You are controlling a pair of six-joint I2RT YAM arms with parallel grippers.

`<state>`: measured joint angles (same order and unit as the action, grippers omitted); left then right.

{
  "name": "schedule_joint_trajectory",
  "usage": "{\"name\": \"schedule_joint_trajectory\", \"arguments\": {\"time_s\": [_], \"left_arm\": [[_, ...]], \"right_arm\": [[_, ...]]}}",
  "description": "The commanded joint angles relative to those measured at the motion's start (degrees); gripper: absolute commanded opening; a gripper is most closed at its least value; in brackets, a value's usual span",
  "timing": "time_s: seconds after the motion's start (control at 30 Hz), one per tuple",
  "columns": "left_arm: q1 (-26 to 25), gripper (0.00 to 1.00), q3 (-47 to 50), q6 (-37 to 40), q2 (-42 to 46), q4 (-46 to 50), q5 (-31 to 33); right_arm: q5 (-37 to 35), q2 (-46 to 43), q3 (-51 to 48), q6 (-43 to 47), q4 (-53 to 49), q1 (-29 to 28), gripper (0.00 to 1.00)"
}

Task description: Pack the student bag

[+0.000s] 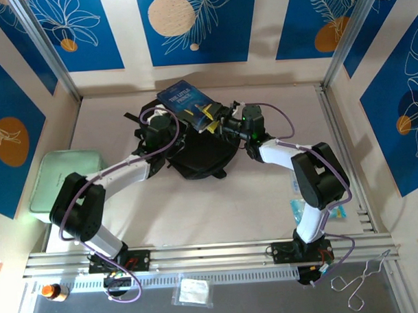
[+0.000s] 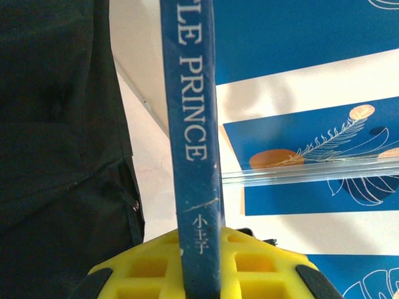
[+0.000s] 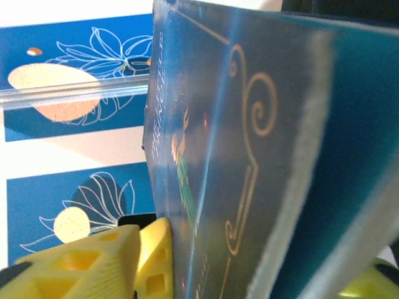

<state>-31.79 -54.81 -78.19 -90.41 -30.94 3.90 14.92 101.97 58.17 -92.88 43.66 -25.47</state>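
The student bag (image 1: 202, 157), a black fabric backpack, lies in the middle of the table and is the dark mass at the left in the left wrist view (image 2: 56, 156). A dark blue book (image 1: 186, 102) is held tilted above the bag's far edge. My left gripper (image 1: 175, 120) is shut on the book's spine (image 2: 196, 156), which runs up between its yellow pads (image 2: 149, 268). My right gripper (image 1: 213, 122) has the book's cover (image 3: 249, 156) between its jaws. One yellow finger (image 3: 153, 255) presses against the cover, and the other shows past the book at the lower right.
A pale green tray (image 1: 62, 179) sits at the left edge. A small blue packet (image 1: 297, 210) lies by the right arm's base. On the front ledge are an orange-capped bottle (image 1: 52, 291), a clear plastic bag (image 1: 193, 292) and a wire tool (image 1: 364, 281).
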Motion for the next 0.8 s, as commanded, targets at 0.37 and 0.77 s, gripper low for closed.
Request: {"name": "schedule_joint_trajectory", "arguments": {"time_s": [0.37,0.77], "left_arm": [[0.4,0.5,-2.4,18.9,6.4,17.9,0.4],[-2.9,0.74,-16.7,52.2,-0.3,46.1,-11.8]], "right_arm": [[-1.5,-7.7,-1.6,17.0,-9.0,3.2,0.07],[-2.6,-24.6,-6.3,35.2,-34.4,14.2,0.06]]}}
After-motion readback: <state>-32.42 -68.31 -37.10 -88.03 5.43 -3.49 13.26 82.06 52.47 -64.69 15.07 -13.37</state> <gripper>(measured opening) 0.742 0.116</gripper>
